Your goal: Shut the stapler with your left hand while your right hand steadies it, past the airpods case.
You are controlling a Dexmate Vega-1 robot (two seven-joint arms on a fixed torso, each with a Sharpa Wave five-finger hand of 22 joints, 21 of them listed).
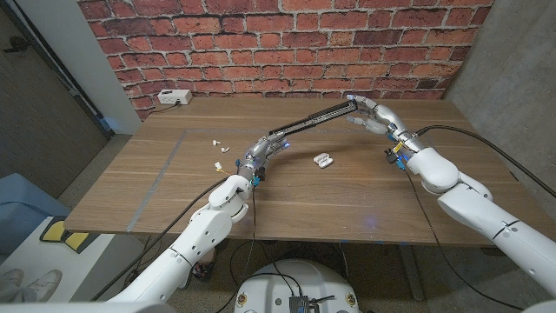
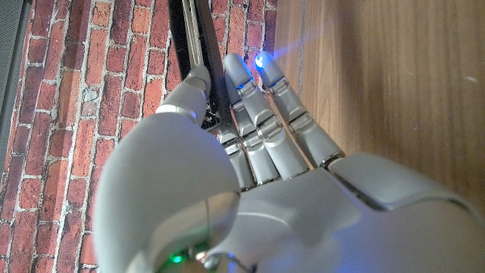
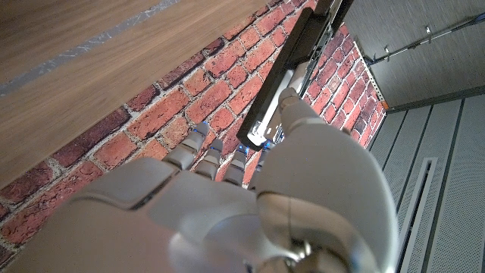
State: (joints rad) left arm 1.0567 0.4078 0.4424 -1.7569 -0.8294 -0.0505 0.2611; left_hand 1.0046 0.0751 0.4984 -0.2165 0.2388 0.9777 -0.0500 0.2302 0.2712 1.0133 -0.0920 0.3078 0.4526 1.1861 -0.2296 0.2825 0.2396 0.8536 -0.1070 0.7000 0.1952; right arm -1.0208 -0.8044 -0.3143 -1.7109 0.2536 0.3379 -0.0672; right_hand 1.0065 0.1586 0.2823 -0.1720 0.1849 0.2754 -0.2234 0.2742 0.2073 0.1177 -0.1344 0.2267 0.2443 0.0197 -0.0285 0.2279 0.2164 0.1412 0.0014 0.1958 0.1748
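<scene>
Looking down from the head camera, we see the stapler [image 1: 314, 117] opened out into one long black and silver bar, lifted off the desk [image 1: 347, 196] and slanting over its middle toward the far right corner. Our left hand [image 1: 265, 150] grips the lower end of the bar, and our right hand [image 1: 372, 114] rests open against the upper end near the far edge. From the left wrist camera we see the left hand's fingers [image 2: 261, 114] stretched along the stapler's dark body [image 2: 195, 38] with the thumb pressed against its other side, so the bar is pinched between them. From the right wrist camera the right hand's fingers [image 3: 292, 110] are open against the stapler's end [image 3: 292, 68], whose silver metal channel shows against the brick wall [image 3: 189, 106].

The airpods case [image 1: 323, 160], small and white, lies on the desk near its middle, below the raised bar and between our two hands, touching neither. Two white earbuds and a small white connector [image 1: 219, 148] lie scattered on the desk toward the left, just beside the left hand. A white power strip [image 1: 174, 97] sits at the far left corner against the wall. A pale strip of tape [image 1: 165, 174] runs across the left part of the desk from short of the far edge to the near edge. A black cable [image 1: 460, 130] arcs from the right wrist past the right edge.
</scene>
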